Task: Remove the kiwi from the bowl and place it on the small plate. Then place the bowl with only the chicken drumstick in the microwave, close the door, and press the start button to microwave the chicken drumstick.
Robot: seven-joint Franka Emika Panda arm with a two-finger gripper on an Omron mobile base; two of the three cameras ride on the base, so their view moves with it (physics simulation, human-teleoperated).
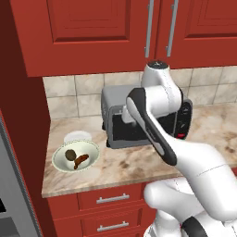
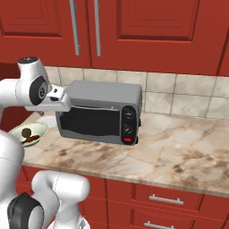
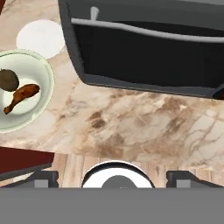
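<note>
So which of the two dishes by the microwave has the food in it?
The pale green bowl, holding the kiwi and the chicken drumstick. The small white plate behind it is flat and bare.

I see the bowl (image 1: 75,156) on the marble counter (image 1: 120,166), near its left end. Inside it the kiwi (image 1: 71,154) sits just left of the drumstick (image 1: 82,160), the two close together. A small white plate (image 1: 77,136) lies just behind the bowl, partly covered by its rim. To the right stands the grey microwave (image 1: 115,115), door shut, its red button (image 1: 181,136) low on the right panel. My white arm (image 1: 157,125) rises from the lower right and crosses in front of the microwave. Red cabinets (image 1: 92,28) hang above.
</note>
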